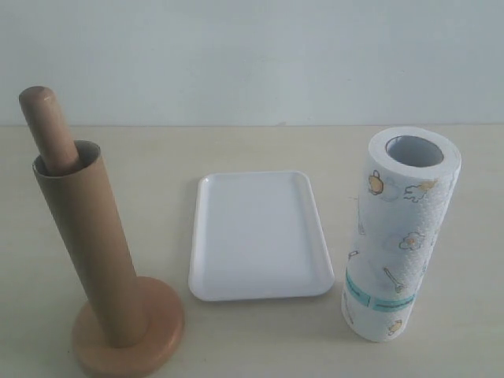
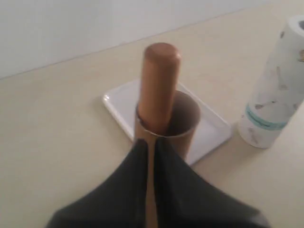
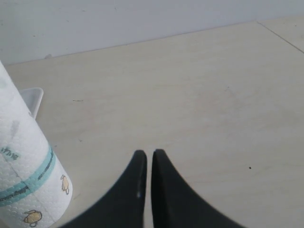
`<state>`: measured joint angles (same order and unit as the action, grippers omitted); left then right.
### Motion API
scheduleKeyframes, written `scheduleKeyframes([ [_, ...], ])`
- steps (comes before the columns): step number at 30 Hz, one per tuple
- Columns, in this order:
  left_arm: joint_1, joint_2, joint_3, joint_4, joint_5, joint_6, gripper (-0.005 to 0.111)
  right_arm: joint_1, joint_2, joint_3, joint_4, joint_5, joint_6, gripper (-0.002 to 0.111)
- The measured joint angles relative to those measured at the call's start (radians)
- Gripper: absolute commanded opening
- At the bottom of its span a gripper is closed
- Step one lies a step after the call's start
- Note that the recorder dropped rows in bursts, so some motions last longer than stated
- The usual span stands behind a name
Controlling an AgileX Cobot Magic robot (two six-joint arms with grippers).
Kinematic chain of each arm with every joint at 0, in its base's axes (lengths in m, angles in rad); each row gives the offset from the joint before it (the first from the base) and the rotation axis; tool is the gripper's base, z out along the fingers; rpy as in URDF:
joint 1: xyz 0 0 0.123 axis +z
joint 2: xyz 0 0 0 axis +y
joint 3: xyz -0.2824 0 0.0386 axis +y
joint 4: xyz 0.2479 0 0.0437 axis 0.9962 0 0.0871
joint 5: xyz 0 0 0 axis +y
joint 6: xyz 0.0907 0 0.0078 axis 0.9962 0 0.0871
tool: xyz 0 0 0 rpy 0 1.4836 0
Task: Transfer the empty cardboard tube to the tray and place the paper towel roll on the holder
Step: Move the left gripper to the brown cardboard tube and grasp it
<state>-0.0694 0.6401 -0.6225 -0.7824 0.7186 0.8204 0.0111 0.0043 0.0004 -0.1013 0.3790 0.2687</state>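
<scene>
The long brown hollow cardboard tube (image 1: 83, 244) stands in the lower left of the exterior view. It is sleeved over the pole of the light wooden holder (image 1: 167, 331) and leans on it, so the pole's rounded top pokes out past the tube's rim. The tube is not yet on the shallow white rectangular plastic tray (image 1: 260, 236), which lies bare in the middle of the frame, just beside the holder's disc base. The thick white printed paper towel roll (image 1: 403, 236) stands upright at the right, near the tray's other edge.

Your left gripper (image 2: 150, 142) points at the tube's upper rim, its jaws drawn almost together and holding nothing. Your right gripper (image 3: 149, 154) hangs over the bare pale table (image 3: 213, 95) beside the roll, jaws likewise nearly closed and empty.

Removing the tube looks like the step in hand. Spread the left jaws first and take the thin wall lightly so it doesn't crush. Then lift along the pole's line until the tube's lower end clears the rounded top, because pulling sideways would likely tip the holder.
</scene>
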Motion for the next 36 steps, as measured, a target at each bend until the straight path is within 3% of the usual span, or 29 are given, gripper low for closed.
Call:
scheduleKeyframes([
  [6,0.0,-0.026,0.11,-0.22,0.046,0.161,0.005,0.0,0.0,0.0,0.0,0.0,0.0,0.004],
  [8,0.0,-0.046,0.165,-0.251,-0.029,0.202,0.022,0.0,0.0,0.0,0.0,0.0,0.0,0.004],
  [10,0.0,-0.046,0.219,-0.29,-0.072,0.223,0.057,0.0,0.0,0.0,0.0,0.0,0.0,0.004],
  [11,0.0,-0.046,0.228,-0.307,-0.075,0.245,0.082,0.0,0.0,0.0,0.0,0.0,0.0,0.004],
  [13,0.0,-0.046,0.239,-0.333,-0.089,0.365,0.102,0.0,0.0,0.0,0.0,0.0,0.0,0.004],
  [19,0.0,-0.007,0.259,-0.506,-0.217,0.655,0.103,0.0,0.0,0.0,0.0,0.0,0.0,0.004],
  [36,0.0,0.295,0.259,-0.789,-0.099,1.074,0.103,0.0,0.0,0.0,0.0,0.0,0.002,0.004],
])
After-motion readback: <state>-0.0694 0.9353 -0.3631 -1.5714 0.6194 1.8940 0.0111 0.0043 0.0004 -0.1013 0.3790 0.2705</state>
